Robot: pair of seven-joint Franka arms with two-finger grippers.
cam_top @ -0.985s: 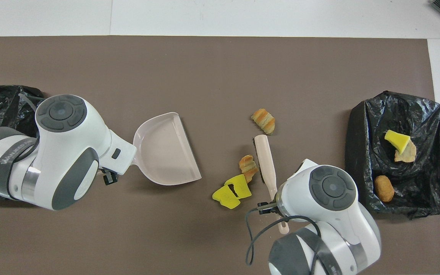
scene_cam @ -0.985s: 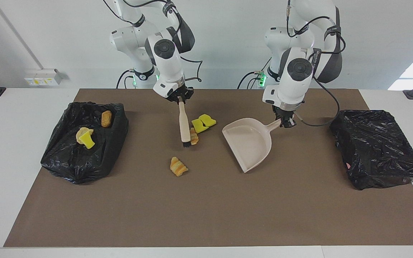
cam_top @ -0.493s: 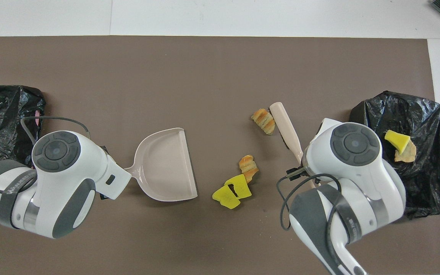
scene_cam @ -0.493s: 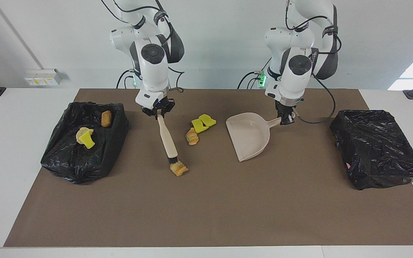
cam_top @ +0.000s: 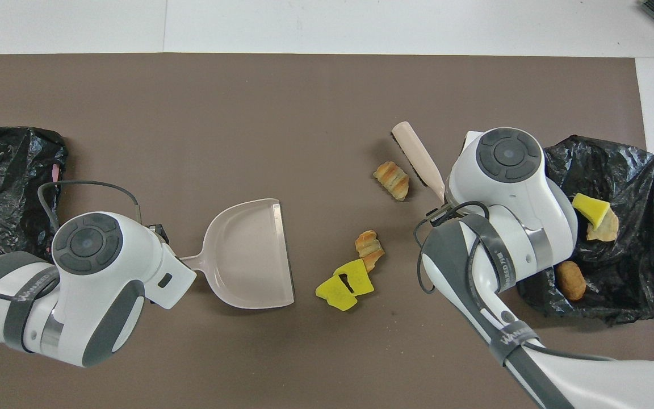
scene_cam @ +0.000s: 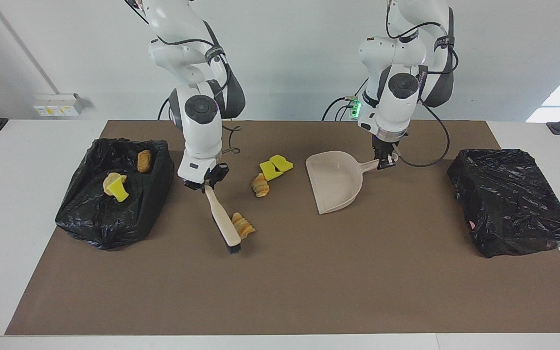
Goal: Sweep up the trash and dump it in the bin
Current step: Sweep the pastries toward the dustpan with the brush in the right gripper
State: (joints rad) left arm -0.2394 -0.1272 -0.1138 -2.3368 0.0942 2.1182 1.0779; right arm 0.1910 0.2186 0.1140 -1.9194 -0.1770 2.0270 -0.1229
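Note:
My right gripper is shut on the handle of the beige brush. The brush slants down, its bristles by the mat against a striped croissant, on the side toward the right arm's end. My left gripper is shut on the handle of the beige dustpan, whose mouth faces the trash. A second croissant and two yellow sponge wedges lie between brush and dustpan. The black-lined bin holds a yellow wedge, a tan lump and a brown lump.
A second black bag lies at the left arm's end of the brown mat. The brush, dustpan and loose trash also show in the overhead view.
The right arm swung the brush from between the croissants out to the farther croissant's side toward the bin. The left arm drew the dustpan a little closer to the robots and turned it.

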